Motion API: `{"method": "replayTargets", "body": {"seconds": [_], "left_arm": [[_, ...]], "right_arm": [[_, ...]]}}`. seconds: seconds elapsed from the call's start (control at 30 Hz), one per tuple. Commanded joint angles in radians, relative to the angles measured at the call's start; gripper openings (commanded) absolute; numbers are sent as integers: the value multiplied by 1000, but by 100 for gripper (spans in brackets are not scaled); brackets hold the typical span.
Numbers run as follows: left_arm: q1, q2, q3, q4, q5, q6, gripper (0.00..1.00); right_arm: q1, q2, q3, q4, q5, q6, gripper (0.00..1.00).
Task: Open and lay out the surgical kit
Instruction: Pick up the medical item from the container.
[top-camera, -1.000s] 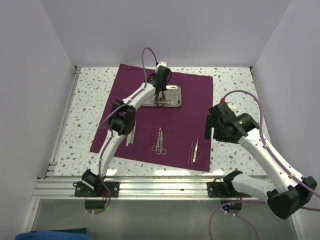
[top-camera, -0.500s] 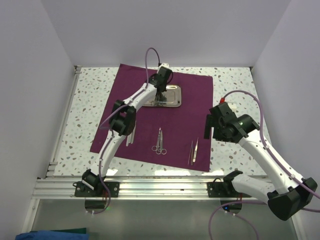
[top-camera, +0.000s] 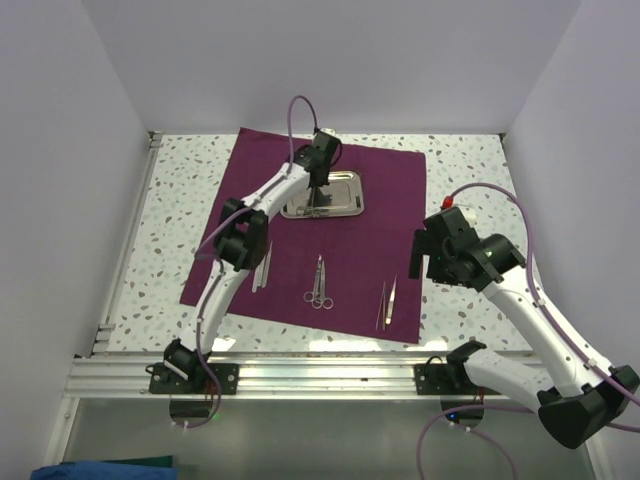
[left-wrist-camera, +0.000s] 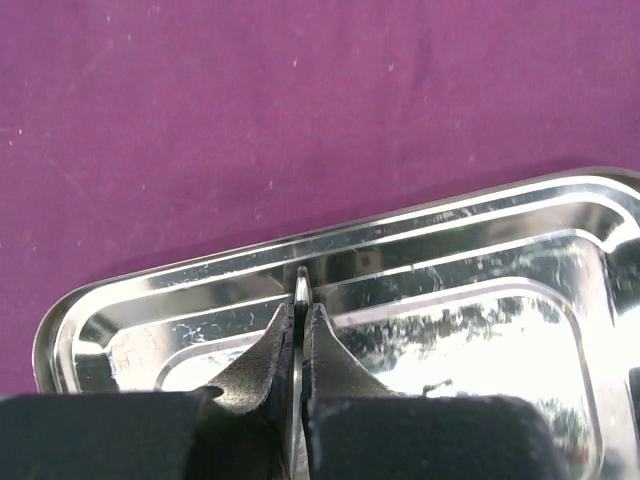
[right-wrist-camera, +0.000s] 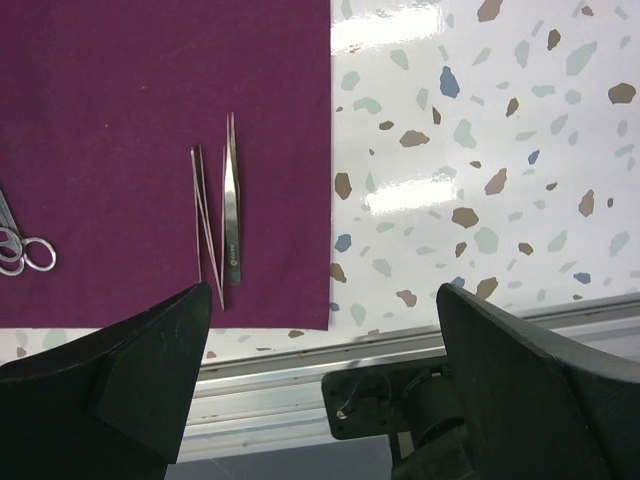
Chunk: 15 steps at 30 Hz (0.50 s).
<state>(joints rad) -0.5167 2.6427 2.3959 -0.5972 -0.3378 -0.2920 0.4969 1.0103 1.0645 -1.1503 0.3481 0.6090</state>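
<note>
The dark purple cloth (top-camera: 360, 240) lies spread flat on the table. On its far half stands the shiny steel tray (top-camera: 345, 200) (left-wrist-camera: 470, 300). My left gripper (top-camera: 318, 188) (left-wrist-camera: 300, 310) reaches down into the tray and is shut on a thin silver instrument (left-wrist-camera: 301, 285), whose tip sticks out between the fingers; what kind it is I cannot tell. Scissors (top-camera: 318, 284) lie mid-cloth, with tweezers to their left (top-camera: 262, 268) and right (top-camera: 388, 303) (right-wrist-camera: 231, 200). My right gripper (top-camera: 424, 256) (right-wrist-camera: 322, 300) hangs open above the cloth's right edge, holding nothing.
The speckled white tabletop (top-camera: 470, 170) surrounds the cloth. An aluminium rail (top-camera: 320, 375) (right-wrist-camera: 300, 370) carrying the arm bases runs along the near edge. White walls close in the left, right and back sides.
The left gripper's jaws have closed on the thin instrument in the tray. The right arm has shifted only slightly and stays open.
</note>
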Motion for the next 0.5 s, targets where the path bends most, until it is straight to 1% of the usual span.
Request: {"method": "replayTargets", "body": {"seconds": [0.0,0.13,0.23,0.33,0.43,0.47], "left_arm": [[21,-119,-6,-50,60,19,0],[23,-188,32,-38,62,22,0],[23,-234,23,-36,66,8,0],[21,-291,-16,-50,74,-25,0],[6,-392,-153,-47,72,-61,0],[-2,-424,-258,-33,66,-65,0]], "right_arm": [[-3,-21,2,31,-14,-5,98],[-4,-22,0,40,-24,-3,98],[-3,-26,0,47,-32,0,98],[-3,-30,-1,49,-35,-2,98],[-4,-39,-5,49,-40,-3,98],[-3,-41,-6,49,-41,-6,98]]}}
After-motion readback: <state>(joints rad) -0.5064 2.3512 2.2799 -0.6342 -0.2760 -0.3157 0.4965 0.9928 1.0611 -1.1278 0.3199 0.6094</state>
